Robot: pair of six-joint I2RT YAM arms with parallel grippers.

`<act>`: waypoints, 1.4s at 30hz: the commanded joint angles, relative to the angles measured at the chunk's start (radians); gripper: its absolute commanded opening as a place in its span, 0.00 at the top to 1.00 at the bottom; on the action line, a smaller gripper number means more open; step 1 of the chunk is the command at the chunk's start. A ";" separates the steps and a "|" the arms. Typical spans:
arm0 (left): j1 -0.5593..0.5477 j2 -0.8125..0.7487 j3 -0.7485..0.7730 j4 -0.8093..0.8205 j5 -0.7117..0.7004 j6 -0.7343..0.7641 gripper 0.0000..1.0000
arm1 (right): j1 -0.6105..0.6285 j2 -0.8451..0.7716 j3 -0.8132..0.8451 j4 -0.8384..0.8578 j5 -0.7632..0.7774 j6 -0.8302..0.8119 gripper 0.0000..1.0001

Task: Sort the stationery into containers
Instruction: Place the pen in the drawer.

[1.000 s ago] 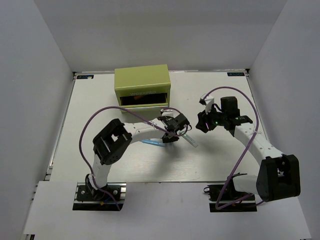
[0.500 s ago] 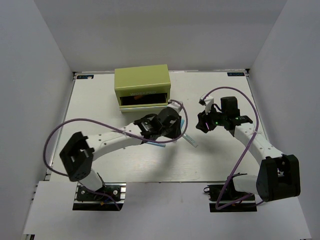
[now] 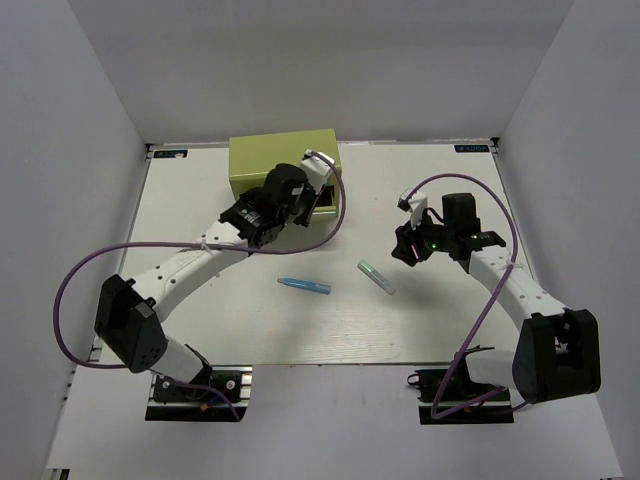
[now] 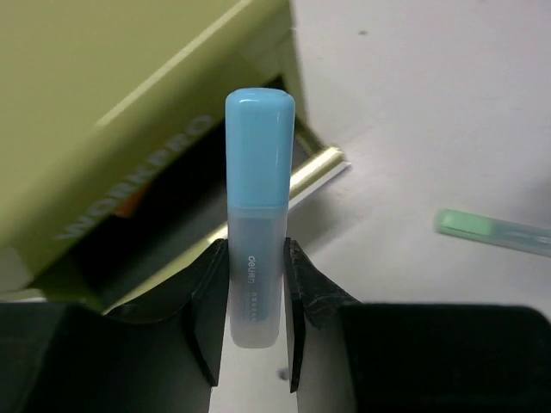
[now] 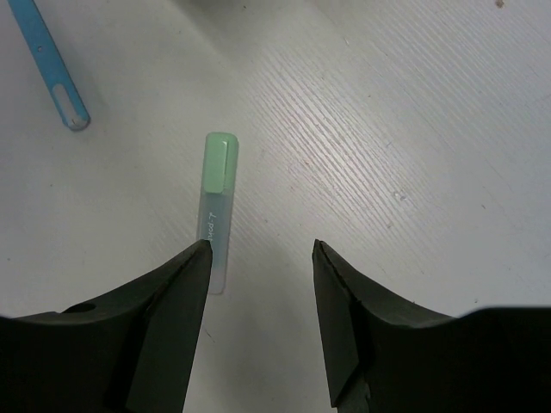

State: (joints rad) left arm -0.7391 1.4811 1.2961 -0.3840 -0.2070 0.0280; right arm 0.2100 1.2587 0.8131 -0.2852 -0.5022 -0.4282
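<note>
My left gripper [image 4: 256, 251] is shut on a light blue marker pen [image 4: 259, 155], which stands up between the fingers. In the top view that gripper [image 3: 298, 205] hovers at the front of the olive tool chest [image 3: 283, 160], by its open drawer [image 4: 164, 232]. On the table lie a green marker [image 3: 377, 277] and a thin bright-blue pen [image 3: 303, 286]. My right gripper [image 5: 261, 249] is open and low over the table. Its left finger is well clear of the green marker [image 5: 217, 202], and the blue pen [image 5: 52, 69] lies further off.
White walls enclose the table on three sides. The tool chest [image 4: 112, 95] stands at the back, left of centre. Purple cables loop off both arms.
My left arm has swung from the middle of the table back to the chest's drawer front, carrying the light blue marker. The right arm has stayed put.
</note>
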 commanded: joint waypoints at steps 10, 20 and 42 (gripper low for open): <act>0.119 0.113 0.104 0.010 0.145 0.509 0.93 | -0.006 -0.051 -0.008 0.026 -0.027 -0.035 0.43; 0.147 0.153 0.082 0.079 0.101 0.622 0.91 | -0.006 -0.058 -0.022 0.037 -0.024 -0.037 0.43; 0.147 0.143 0.000 0.188 -0.028 0.644 0.35 | -0.009 -0.050 -0.009 0.032 -0.036 -0.041 0.43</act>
State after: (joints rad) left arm -0.5957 1.6611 1.2984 -0.2356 -0.2085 0.6693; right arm 0.2070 1.2232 0.8013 -0.2802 -0.5125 -0.4564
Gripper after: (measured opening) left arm 0.643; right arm 0.566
